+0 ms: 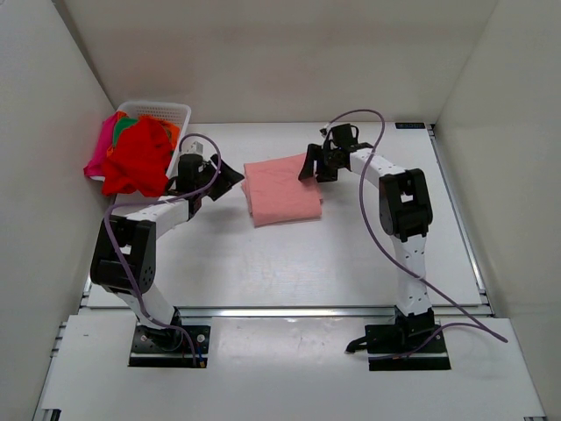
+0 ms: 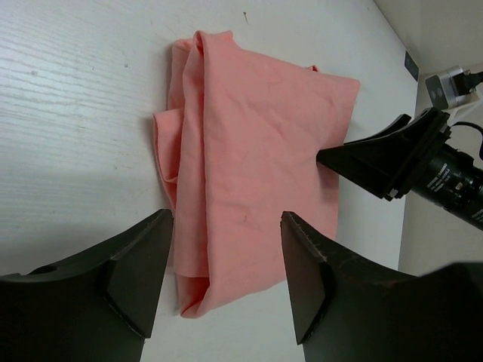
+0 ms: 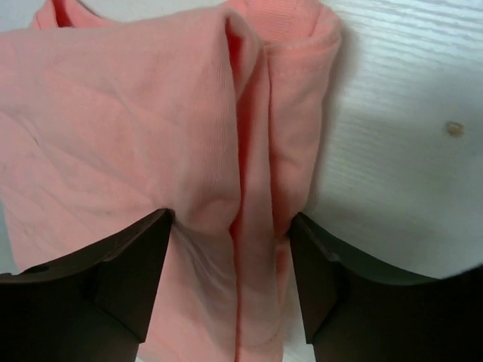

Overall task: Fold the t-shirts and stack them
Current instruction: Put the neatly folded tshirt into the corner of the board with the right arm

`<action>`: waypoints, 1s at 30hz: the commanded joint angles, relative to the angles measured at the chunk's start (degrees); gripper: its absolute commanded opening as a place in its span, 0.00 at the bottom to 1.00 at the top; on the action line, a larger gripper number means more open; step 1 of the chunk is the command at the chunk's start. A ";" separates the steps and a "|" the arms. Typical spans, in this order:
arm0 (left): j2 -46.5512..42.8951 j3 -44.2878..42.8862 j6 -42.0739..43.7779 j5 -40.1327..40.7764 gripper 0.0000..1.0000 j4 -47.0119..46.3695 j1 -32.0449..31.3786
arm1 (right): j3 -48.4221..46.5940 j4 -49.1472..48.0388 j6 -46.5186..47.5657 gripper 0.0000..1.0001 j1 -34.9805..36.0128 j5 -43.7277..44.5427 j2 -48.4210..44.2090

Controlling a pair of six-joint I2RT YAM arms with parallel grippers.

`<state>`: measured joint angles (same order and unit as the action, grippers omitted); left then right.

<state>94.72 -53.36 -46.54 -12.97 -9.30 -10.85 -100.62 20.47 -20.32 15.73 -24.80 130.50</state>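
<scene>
Counter [image 1: 368, 254]: white, and it carries everything. The folded shirt lies mid-counter, between my two arms.
Salmon-pink t-shirt [image 1: 282, 190]: the largest piece, already doubled into a rough rectangle. Its layers are bunched and uneven along the left edge.
Step in hand: I judge this to be finishing the fold from the shirt's right edge. To do it well, I should take every layer of the ridge in one bite and close gently. I should lift only enough to clear the counter and carry the cloth straight over so the layers below do not skew.
Basket [image 1: 166, 109]: white lattice, far left.
Red t-shirt [image 1: 138, 162]: it spills over the basket's near rim, with a magenta t-shirt [image 1: 99, 151] and an orange/green t-shirt [image 1: 131, 124] behind it, all unfolded.
Right pincer [image 3: 229, 222]: fairly wide, straddling a raised fold at the shirt's far right edge. Cloth fills the gap and touches both inner faces, but nothing is pinched tight yet as far as I can see.
Left pincer [image 2: 226, 226]: wide and empty. It hovers just left of the pink shirt, near its bunched edge, touching nothing that I can make out.
</scene>
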 commanded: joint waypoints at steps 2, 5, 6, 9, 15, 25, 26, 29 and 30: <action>-2.43 0.89 0.05 -1.09 0.70 -1.42 0.22 | -6.68 12.56 4.67 0.58 0.53 -4.20 4.32; -3.48 1.51 -0.21 -1.26 0.70 -1.60 0.66 | -7.05 14.42 5.11 0.43 0.79 -6.05 4.85; -3.31 1.60 -0.39 -1.09 0.70 -1.60 1.00 | -6.44 15.03 5.72 0.30 0.97 -6.57 4.77; -4.54 1.86 -0.21 -1.53 0.70 -1.16 1.27 | -6.17 15.21 6.07 0.00 0.36 -6.41 4.77; -8.05 4.84 -0.47 -2.41 0.70 -1.16 1.27 | -12.74 23.81 15.72 0.00 -2.71 12.61 5.73; -12.80 6.78 1.81 -5.92 0.70 1.04 0.66 | -21.81 26.30 24.26 0.00 -15.63 31.47 7.75; -12.45 6.87 1.90 -6.27 0.70 1.04 1.09 | -23.12 25.51 25.40 0.00 -17.20 31.56 8.19; -13.24 8.01 1.81 -8.38 0.71 0.78 0.75 | -28.21 23.92 28.30 0.00 -19.41 36.03 11.35; -13.24 8.53 1.81 -8.47 0.70 0.86 1.01 | -31.27 23.65 28.92 0.00 -19.85 37.18 12.84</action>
<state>84.01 -46.17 -45.69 -18.63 -8.19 -9.91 -125.60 46.33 3.81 -3.90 4.99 140.62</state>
